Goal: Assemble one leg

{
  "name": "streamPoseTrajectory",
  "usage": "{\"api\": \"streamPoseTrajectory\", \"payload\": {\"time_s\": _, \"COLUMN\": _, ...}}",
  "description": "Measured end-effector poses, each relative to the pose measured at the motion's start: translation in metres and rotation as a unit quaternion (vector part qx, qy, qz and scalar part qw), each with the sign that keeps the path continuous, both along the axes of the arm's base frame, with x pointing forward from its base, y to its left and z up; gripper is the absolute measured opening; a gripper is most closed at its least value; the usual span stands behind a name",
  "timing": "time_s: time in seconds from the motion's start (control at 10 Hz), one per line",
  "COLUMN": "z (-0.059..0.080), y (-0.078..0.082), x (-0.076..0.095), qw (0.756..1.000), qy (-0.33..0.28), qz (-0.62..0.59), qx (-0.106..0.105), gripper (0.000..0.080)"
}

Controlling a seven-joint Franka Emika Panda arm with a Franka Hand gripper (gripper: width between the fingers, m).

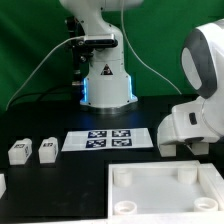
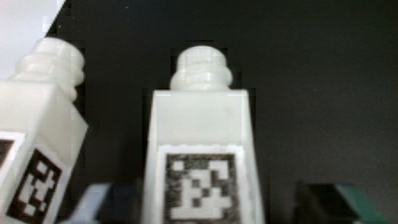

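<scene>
- My gripper [image 2: 217,202] is released, its fingers spread on either side of the leg [image 2: 199,130] with no contact.
- The leg lies centred between them. Its long axis runs across my closing line, knobbed tip pointing away.
- This is near the table edge on the exterior view's right. A second leg [image 2: 45,110] lies just beside.

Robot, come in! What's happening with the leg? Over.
Gripper open. The leg centred between its fingers, not gripped. Second leg close beside. Nothing else in the way.

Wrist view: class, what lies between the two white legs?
Only black table and one of the gripper's fingers. The leg ahead of the gripper and its neighbour stand apart, untouching; the wrist view shows it.
</scene>
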State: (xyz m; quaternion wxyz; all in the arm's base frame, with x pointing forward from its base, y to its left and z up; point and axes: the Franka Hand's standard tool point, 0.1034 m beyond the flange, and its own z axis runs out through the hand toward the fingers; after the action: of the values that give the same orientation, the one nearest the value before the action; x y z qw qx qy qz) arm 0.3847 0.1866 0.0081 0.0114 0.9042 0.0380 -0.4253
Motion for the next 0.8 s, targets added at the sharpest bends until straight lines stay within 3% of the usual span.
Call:
{"api": "streamPoseTrajectory", "payload": {"time_s": 0.1, "z": 0.0, "y": 0.0, "x": 0.0, "qw": 1.0, "qy": 0.0, "qz": 0.0, "qx": 0.0, "gripper": 0.0285}}
{"api": "streamPoseTrajectory", "payload": {"time_s": 0.7, "z": 0.0, "y": -0.0001, "x": 0.0, "qw": 1.0, "qy": 0.0, "qz": 0.0, "qx": 0.0, "gripper": 0.029}}
{"api": "streamPoseTrajectory", "payload": {"time_s": 0.8, "z": 0.0038, "y": -0.0038, "x": 0.004, "qw": 1.0, "qy": 0.001, "qz": 0.014, "qx": 0.013, "gripper": 0.0291}}
